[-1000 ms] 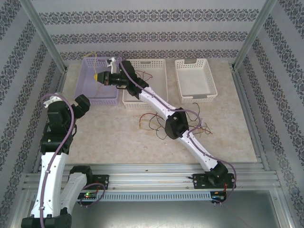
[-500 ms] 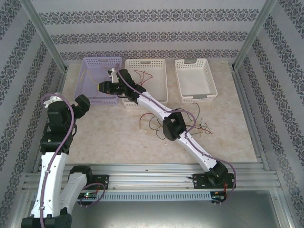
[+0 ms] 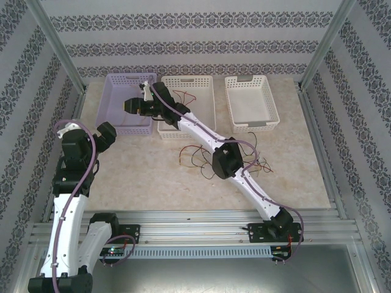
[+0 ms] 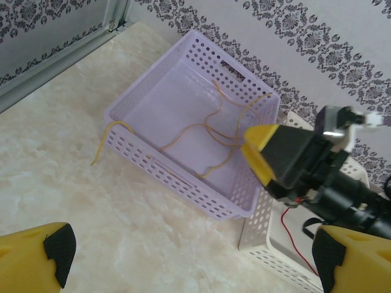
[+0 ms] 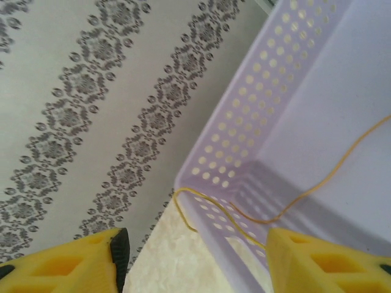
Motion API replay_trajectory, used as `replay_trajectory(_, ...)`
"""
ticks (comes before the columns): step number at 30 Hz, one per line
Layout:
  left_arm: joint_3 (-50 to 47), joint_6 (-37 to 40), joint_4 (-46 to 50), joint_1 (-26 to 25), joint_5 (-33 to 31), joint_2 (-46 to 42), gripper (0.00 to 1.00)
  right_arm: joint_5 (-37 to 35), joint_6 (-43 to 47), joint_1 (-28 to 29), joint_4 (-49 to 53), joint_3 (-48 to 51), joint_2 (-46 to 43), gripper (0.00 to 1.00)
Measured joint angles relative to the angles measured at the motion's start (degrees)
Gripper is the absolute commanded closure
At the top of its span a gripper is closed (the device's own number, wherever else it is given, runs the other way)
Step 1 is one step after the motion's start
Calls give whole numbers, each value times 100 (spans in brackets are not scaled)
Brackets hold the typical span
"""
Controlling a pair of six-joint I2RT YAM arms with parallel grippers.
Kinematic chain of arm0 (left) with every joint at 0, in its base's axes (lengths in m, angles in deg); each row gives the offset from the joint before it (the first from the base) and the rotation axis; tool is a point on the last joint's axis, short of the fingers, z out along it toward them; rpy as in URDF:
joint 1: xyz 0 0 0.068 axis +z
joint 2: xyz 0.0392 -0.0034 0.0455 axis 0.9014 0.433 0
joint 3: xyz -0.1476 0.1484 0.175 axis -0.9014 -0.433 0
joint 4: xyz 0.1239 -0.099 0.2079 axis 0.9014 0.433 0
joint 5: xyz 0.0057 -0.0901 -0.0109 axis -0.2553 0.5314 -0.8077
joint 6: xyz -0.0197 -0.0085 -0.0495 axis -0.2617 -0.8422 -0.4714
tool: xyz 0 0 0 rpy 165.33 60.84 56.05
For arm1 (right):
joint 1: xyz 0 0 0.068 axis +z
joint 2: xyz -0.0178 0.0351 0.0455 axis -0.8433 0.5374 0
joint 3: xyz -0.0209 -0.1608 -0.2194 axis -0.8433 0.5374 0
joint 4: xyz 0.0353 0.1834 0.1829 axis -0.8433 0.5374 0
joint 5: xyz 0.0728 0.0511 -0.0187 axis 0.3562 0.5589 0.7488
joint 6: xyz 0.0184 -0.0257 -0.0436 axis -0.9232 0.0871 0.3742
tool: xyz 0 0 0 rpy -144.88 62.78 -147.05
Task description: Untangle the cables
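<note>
- The back wall (image 3: 195, 36) is papered white with horizontal bands of grey damask ornament.
- The left wall (image 3: 24, 122) and the right wall (image 3: 366, 122) carry the same paper, with the bands running the other way.
- Two bare aluminium posts, left (image 3: 58, 52) and right (image 3: 327, 46), slant up from the far corners.
- The counter (image 3: 153, 177) has a pale beige, marble-like top with a metal strip (image 3: 321, 152) along its side.
- Aluminium rails (image 3: 195, 223) run across its near edge, above a plain grey surface (image 3: 244, 274).
- The light is even and soft; shadows are faint.
</note>
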Motion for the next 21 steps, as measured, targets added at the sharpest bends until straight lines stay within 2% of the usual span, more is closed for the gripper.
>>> replay_trajectory(6, 0, -15, 0, 70, 79, 85, 0, -4, 291, 2, 350, 284, -809, 37)
replay_trajectory(11, -7, -114, 4, 184, 184, 509, 0, -354, 1001, 2, 1047, 1163, -1996, 36)
replay_trajectory(14, -7, -188, 20, 232, 286, 905, 0, -756, 1510, 2, 1370, 2253, -3045, 36)
replay_trajectory(21, -44, -551, 39, 570, 643, 1447, 1, -1499, 2315, 0, 1257, 5974, -5753, 34)
